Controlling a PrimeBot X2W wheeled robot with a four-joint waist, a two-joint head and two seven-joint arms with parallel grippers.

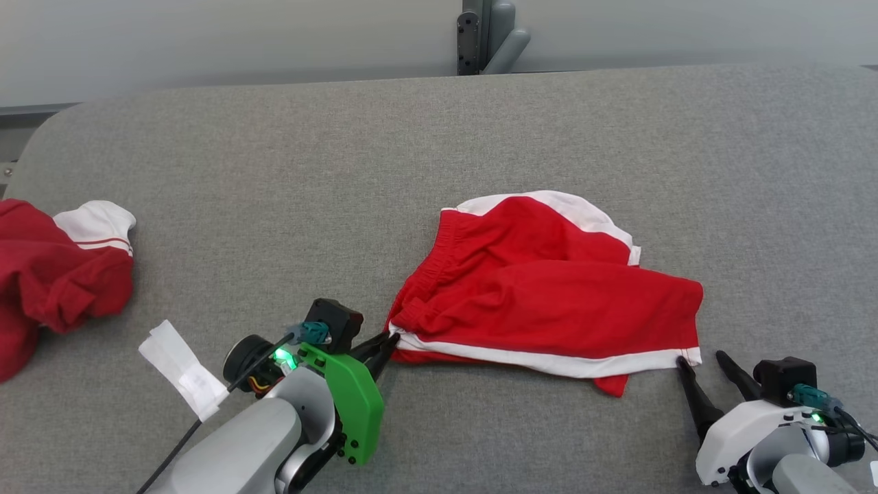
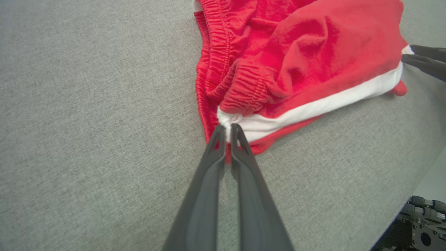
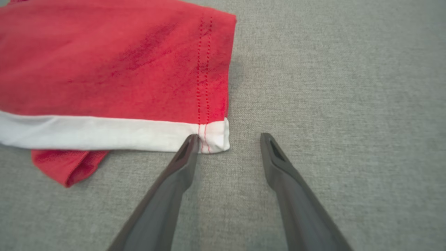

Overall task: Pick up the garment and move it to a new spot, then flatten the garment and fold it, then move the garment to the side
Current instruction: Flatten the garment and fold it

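Left end effector (image 1: 391,339) grips red shorts (image 1: 549,295) at waistband; right end effector (image 1: 700,357) spread wide, seemingly touching hem

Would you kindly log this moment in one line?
left gripper: shut on red white-striped fabric shorts | right gripper: open at hem corner

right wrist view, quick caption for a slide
Open right tool at the hem corner of the red shorts, one fingertip at the white stripe.

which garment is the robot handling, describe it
On the grey fabric table, look right of centre, between the left tool and right tool. There lie bright red shorts with an elastic waistband and white side stripe; the darker red crumpled garment sits apart at the left edge.
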